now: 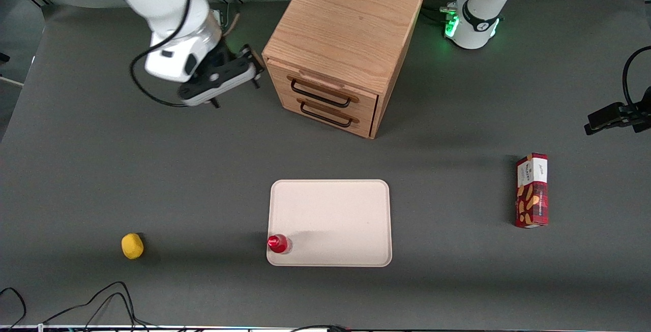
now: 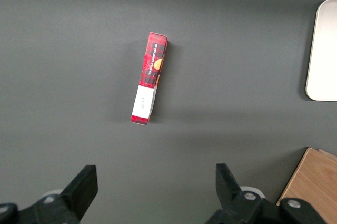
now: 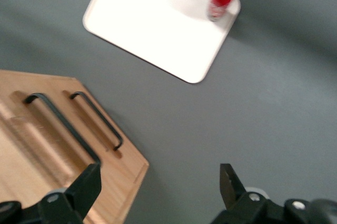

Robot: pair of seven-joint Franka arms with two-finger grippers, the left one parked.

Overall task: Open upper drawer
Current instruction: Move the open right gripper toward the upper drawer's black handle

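A light oak cabinet (image 1: 346, 32) stands on the grey table. Its upper drawer (image 1: 325, 87) is pushed in flush, with a long black wire handle (image 1: 319, 94) and a thin raised strip above it. The lower drawer (image 1: 330, 113) below is shut too. My right gripper (image 1: 236, 94) is open and empty. It hovers beside the cabinet toward the working arm's end, well above the drawer fronts and not touching them. In the right wrist view the upper drawer's handle (image 3: 63, 126) lies close to one finger (image 3: 87, 184) of the gripper (image 3: 159, 174).
A white tray (image 1: 330, 189) lies nearer the front camera than the cabinet, with a red bottle (image 1: 278, 243) on its corner. A yellow fruit (image 1: 132, 246) lies toward the working arm's end. A red box (image 1: 532, 190) lies toward the parked arm's end. Cables run along the front edge.
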